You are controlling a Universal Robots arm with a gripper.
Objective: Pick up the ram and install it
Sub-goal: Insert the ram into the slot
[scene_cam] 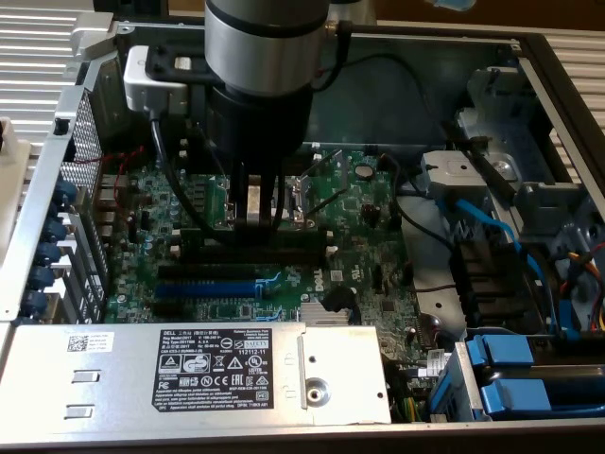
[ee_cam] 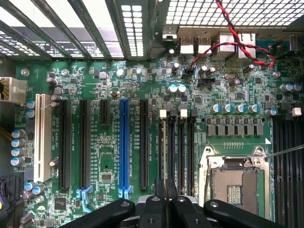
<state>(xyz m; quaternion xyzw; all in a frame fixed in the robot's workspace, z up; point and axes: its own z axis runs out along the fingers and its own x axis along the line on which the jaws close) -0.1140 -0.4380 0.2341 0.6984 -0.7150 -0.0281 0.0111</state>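
**Open computer case (scene_cam: 57, 189) with green motherboard (scene_cam: 369, 236).** In the exterior view we saw a labelled metal box (scene_cam: 189, 364) along the lower edge and blue drive carriers (scene_cam: 529, 378) at lower right. The arm's broad wrist (scene_cam: 265, 47), at upper centre, hid much of the gripper (scene_cam: 255, 219) at frame centre. The wrist view supplied what that view lacked. There the fingers (ee_cam: 154, 206) were clamped on the ram (ee_cam: 165, 156), which we saw edge-on as a thin pale line. It ran out from between them along one of the black memory slots (ee_cam: 181, 152), between the blue expansion slot (ee_cam: 124, 142) and the processor socket (ee_cam: 235, 183). Whether it touched the slot we could not tell. A red-and-black twisted wire (ee_cam: 237, 45) lay by the rear ports, well apart from the ram.
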